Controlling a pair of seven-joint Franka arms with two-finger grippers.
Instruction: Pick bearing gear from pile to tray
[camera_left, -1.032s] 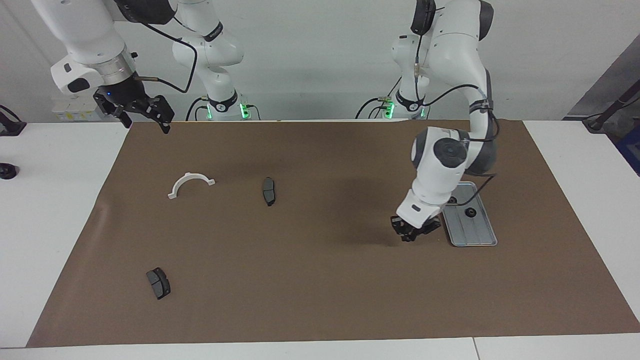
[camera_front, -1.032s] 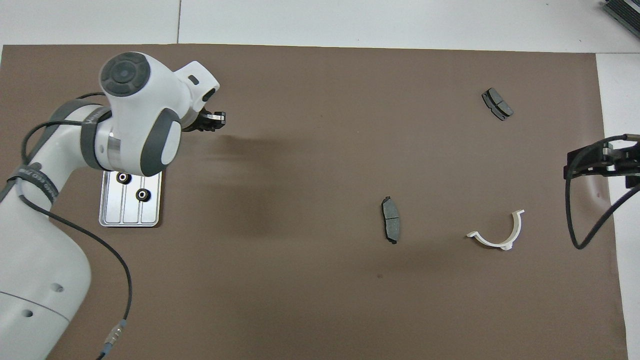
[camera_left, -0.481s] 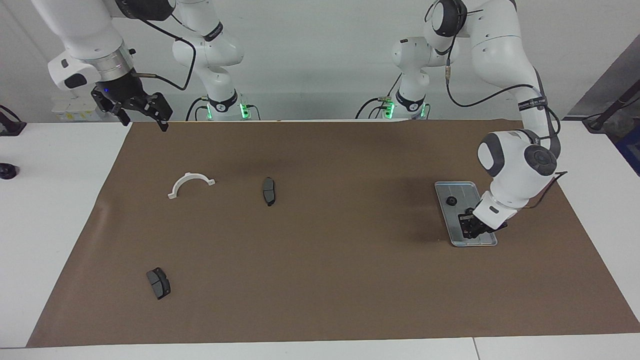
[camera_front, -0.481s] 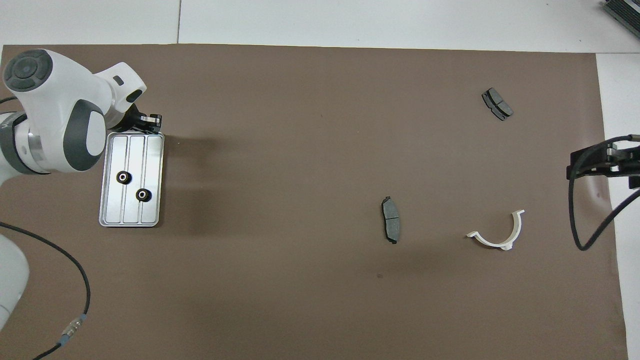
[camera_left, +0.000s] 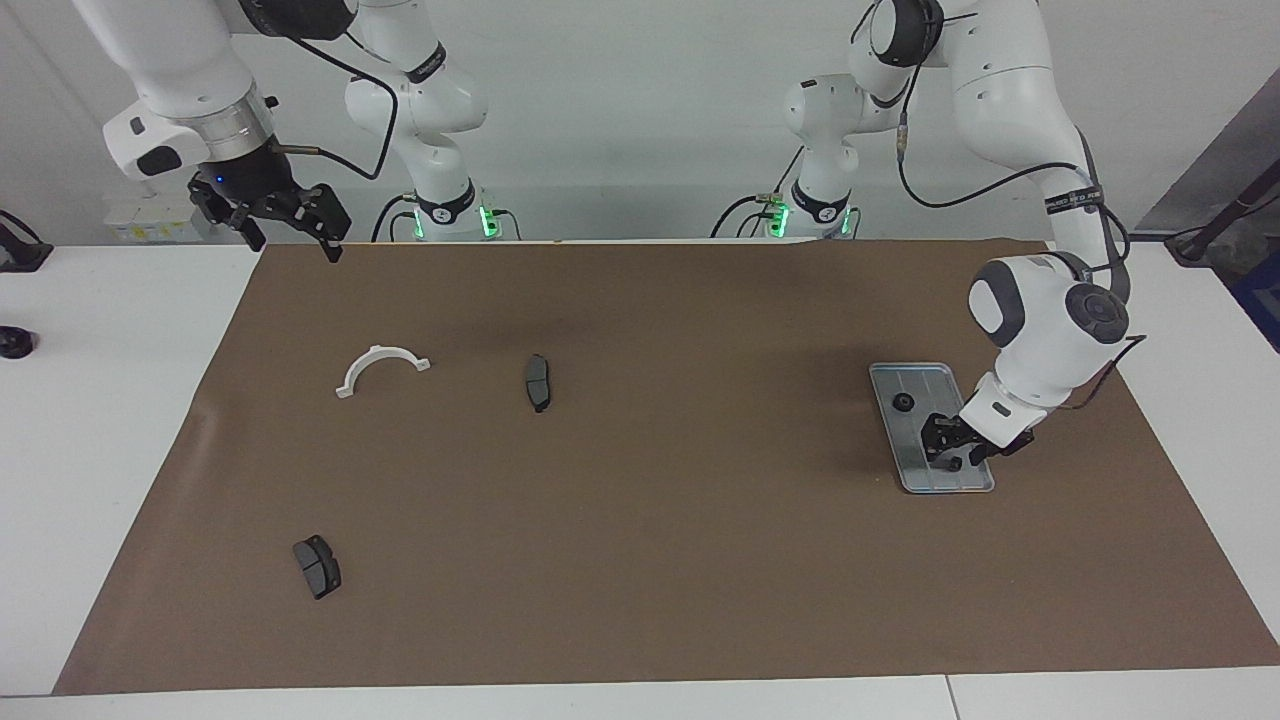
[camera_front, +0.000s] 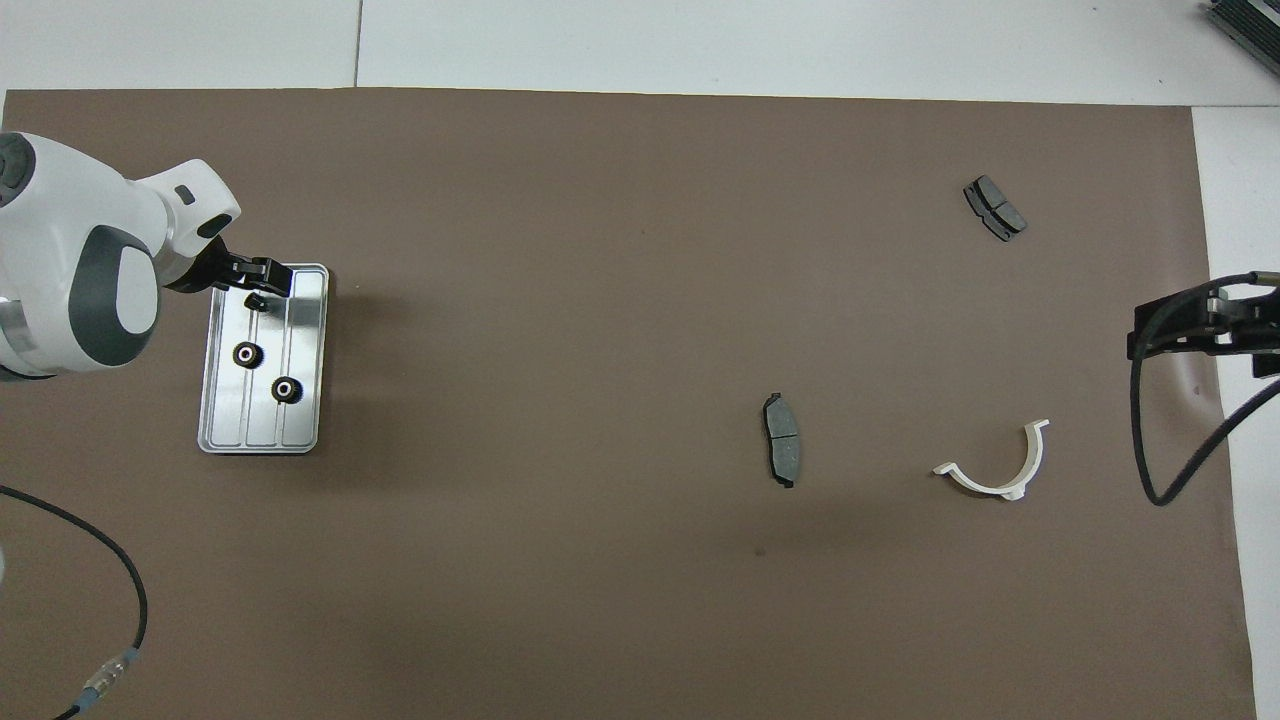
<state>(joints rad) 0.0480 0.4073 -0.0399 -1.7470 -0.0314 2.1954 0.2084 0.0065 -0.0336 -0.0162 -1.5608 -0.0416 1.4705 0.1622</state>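
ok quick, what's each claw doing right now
left claw: over the tray, fingers apart, a small black gear just beneath it; held or dropped, cannot tell
right claw: open, holding nothing, waiting at its own end of the table

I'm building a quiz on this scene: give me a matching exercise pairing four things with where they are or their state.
Things:
1. flat silver-grey metal tray
2. white half-ring plastic bracket
3. left end effector
4. right end effector

Places or states:
A. open, waiting above the mat's edge
B. over the tray
C. beside a dark grey brake pad
D. holds small black round gears

Pairs: 1-D, 2-C, 3-B, 4-A
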